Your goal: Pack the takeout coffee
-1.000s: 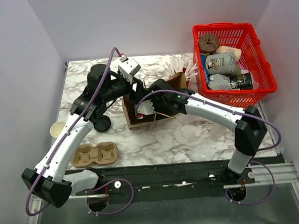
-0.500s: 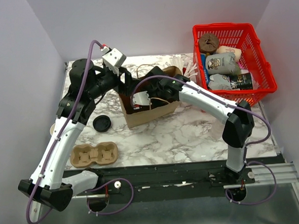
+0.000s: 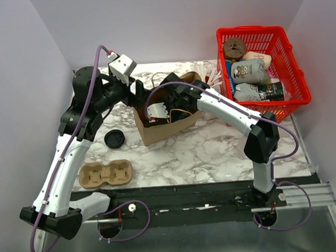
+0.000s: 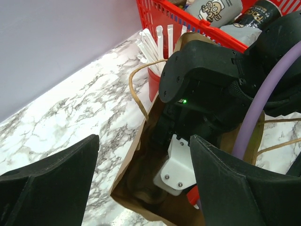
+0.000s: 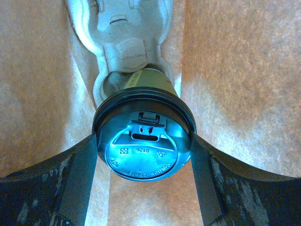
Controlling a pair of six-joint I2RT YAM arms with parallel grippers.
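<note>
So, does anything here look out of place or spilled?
One thing: a loose black lid lies by itself on the table, left of the paper bag, not on any cup. No spill shows; the coffee cup in the bag has its lid on.

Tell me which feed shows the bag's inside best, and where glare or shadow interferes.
Right wrist: best; warm light through the brown paper bag, bluish glare on the round black plastic lid of the olive-green paper cup, jaws blurred. Left wrist: bag interior in shadow. Top external: sharp, evenly lit, right arm covers the opening.
</note>
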